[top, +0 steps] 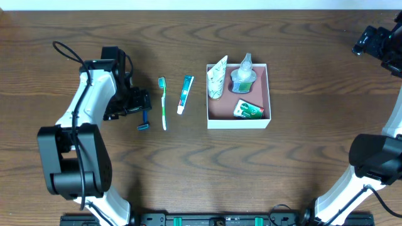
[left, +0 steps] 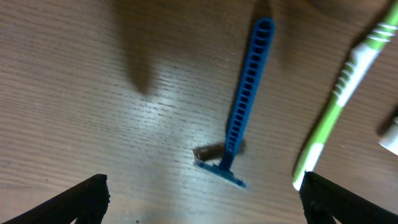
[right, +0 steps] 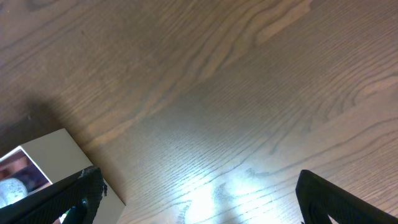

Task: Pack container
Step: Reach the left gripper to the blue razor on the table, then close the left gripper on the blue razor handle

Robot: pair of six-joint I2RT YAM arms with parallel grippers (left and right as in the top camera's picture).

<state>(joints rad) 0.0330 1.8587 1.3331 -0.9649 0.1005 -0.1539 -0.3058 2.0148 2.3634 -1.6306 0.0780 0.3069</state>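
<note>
The container [top: 239, 123], a square box with white walls and a pink floor, stands right of centre. It holds a white-and-green tube [top: 217, 76], a clear bottle [top: 243, 74] and a green packet [top: 248, 110]. To its left on the wood lie a small toothpaste tube [top: 185, 94], a green toothbrush [top: 163, 103] and a blue razor [top: 144, 120]. My left gripper [top: 142, 103] hovers open over the razor [left: 245, 99], with nothing between its fingers [left: 87, 199]. My right gripper [top: 367, 43] stands open at the far right, above bare wood. A corner of the container [right: 43, 165] shows beside its left finger.
The toothbrush [left: 336, 106] lies just beside my left gripper's right finger, and the toothpaste tube's end [left: 390, 134] shows at the edge of that view. Both arm bases stand at the near table edge.
</note>
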